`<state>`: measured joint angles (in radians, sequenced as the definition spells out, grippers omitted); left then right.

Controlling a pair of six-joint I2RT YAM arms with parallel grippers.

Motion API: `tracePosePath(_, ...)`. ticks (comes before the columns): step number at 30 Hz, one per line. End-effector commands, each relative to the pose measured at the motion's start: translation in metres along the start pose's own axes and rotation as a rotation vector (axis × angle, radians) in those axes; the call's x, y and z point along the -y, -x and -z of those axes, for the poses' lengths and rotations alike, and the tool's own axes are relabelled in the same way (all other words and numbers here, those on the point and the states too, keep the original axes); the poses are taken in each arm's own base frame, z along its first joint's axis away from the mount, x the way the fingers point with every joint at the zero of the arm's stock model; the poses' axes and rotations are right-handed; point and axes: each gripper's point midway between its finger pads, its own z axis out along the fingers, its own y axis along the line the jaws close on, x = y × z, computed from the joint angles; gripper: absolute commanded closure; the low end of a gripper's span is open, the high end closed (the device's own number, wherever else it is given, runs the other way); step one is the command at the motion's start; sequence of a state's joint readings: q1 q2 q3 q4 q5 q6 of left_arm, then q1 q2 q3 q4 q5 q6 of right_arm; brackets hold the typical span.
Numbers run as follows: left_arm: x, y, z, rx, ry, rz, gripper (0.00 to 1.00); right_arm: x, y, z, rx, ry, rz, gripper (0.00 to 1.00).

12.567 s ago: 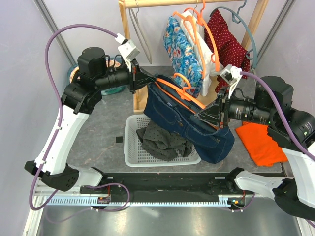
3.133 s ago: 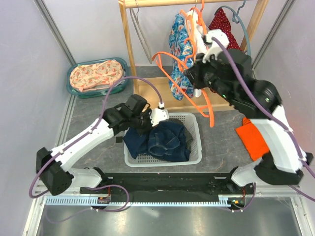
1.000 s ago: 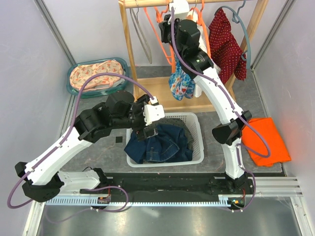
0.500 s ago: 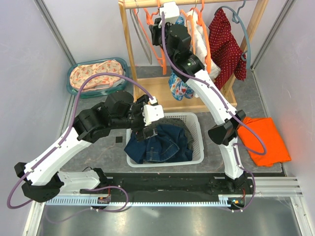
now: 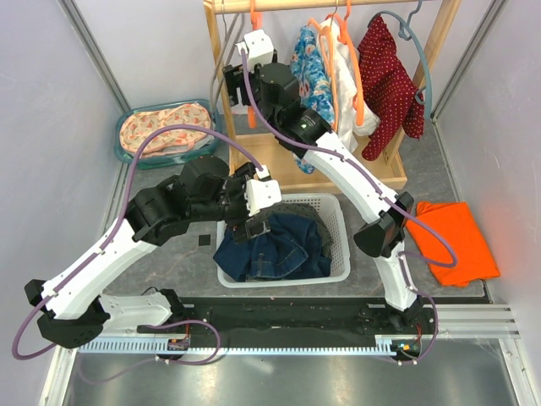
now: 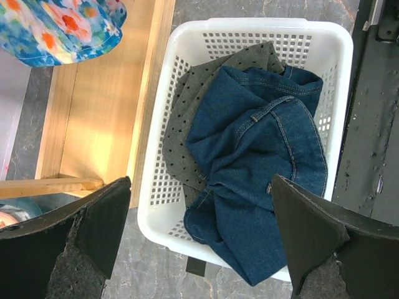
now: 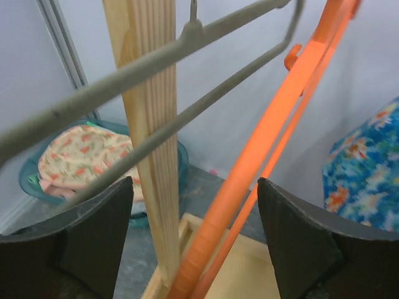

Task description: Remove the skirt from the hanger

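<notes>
Over basket (image 6: 249,25), left gripper (image 6: 199,233) released; right gripper (image 7: 196,230) released astride orange hanger (image 7: 249,168), beside post (image 7: 153,156).

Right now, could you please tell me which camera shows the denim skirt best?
Left wrist: the denim skirt lies mostly visible in the basket. Top external shows it smaller, partly behind the left arm. Right wrist misses it.

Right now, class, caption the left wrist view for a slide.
Denim skirt lying crumpled in the white basket, left gripper open above it.
</notes>
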<state>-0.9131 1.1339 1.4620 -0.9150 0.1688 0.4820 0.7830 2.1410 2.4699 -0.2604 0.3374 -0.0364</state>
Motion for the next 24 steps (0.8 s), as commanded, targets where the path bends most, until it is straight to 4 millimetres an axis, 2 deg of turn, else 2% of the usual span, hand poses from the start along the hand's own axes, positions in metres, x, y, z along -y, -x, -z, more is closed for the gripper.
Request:
tracePosePath(1, -0.009, 0.015, 0.008, 0.052, 0.039, 0.028, 0.0, 0.034, 0.086, 0.058, 0.103, -0.038, -0.011, 0.08)
tracePosePath(3, -0.014, 0.015, 0.007, 0.051, 0.058, 0.03, 0.0, 0.044, 0.104, 0.079, 0.119, -0.053, -0.016, 0.05)
tracePosePath(9, -0.02, 0.016, 0.007, 0.053, 0.08, 0.026, 0.0, 0.069, 0.131, 0.132, 0.122, -0.09, -0.018, 0.04)
tracePosePath(13, -0.026, 0.011, 0.006, 0.043, 0.109, 0.037, 0.0, 0.093, 0.143, 0.154, 0.139, -0.149, -0.024, 0.05)
tracePosePath(14, -0.027, 0.009, 0.006, 0.041, 0.112, 0.042, 0.0, 0.105, 0.145, 0.156, 0.143, -0.171, -0.026, 0.06)
tracePosePath(18, -0.028, 0.005, 0.004, 0.04, 0.12, 0.077, 0.0, 0.123, 0.146, 0.15, 0.135, -0.194, -0.067, 0.12)
tracePosePath(21, -0.042, -0.006, -0.001, 0.014, 0.202, 0.129, 0.0, 0.13, 0.131, 0.137, 0.084, -0.185, -0.107, 0.2)
tracePosePath(24, -0.036, -0.015, -0.009, -0.004, 0.165, 0.132, 0.0, 0.135, 0.109, 0.125, 0.028, -0.196, -0.126, 0.23)
